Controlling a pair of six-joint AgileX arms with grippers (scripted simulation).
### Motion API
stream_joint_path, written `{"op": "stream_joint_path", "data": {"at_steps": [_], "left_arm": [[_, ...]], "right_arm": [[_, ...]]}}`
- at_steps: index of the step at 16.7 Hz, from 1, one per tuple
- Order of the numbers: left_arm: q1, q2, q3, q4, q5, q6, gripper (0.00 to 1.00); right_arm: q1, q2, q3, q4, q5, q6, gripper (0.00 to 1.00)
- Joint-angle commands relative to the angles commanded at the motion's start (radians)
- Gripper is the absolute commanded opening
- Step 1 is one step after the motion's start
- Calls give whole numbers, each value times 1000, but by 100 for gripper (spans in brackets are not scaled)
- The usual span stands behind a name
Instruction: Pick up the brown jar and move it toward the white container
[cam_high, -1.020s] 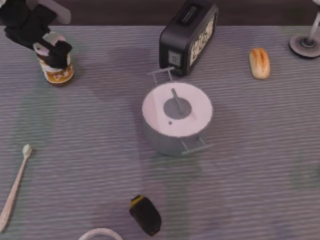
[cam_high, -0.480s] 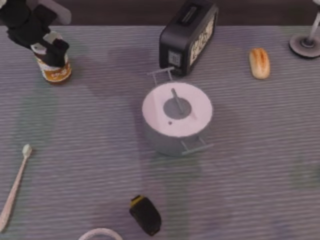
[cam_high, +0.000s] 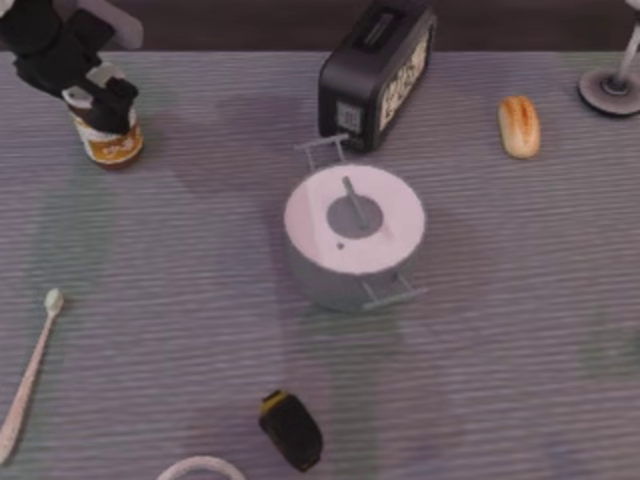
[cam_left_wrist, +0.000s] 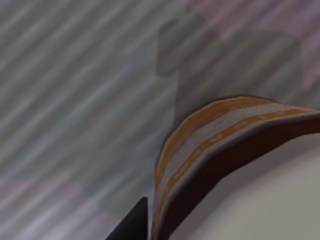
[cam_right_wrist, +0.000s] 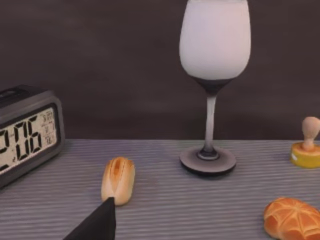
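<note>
The brown jar (cam_high: 107, 140), with its white lid and orange-and-white label, is at the table's far left corner, and my left gripper (cam_high: 95, 100) is shut on its top. In the left wrist view the jar's (cam_left_wrist: 215, 135) label and lid fill the near part of the picture, with one dark finger (cam_left_wrist: 132, 225) against its side. The white container (cam_high: 390, 210), a grey pot with a white lid and a grey knob, stands at the table's centre, well to the right of the jar. My right arm is outside the top view; one black finger (cam_right_wrist: 102, 222) shows, with nothing held.
A black clock (cam_high: 378, 70) stands just behind the pot. A bread roll (cam_high: 519, 126) and a wine glass base (cam_high: 610, 88) are at the far right. A spoon (cam_high: 30, 375) lies at the left, a black-and-yellow object (cam_high: 290, 430) near the front edge.
One second ago the jar and my left gripper sat slightly lower and further right in the top view. They shifted a little toward the far left, then stayed still.
</note>
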Motion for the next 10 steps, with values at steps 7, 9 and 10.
{"op": "stream_joint_path", "data": {"at_steps": [7, 9, 10], "left_arm": [[8, -73, -72, 11, 0, 0, 0], [12, -163, -170, 22, 0, -1, 0], [15, -216, -232, 28, 0, -1, 0]], "right_arm": [[0, 0, 0, 0, 0, 0, 100], [0, 0, 0, 0, 0, 0, 100], [0, 0, 0, 0, 0, 0, 100]]}}
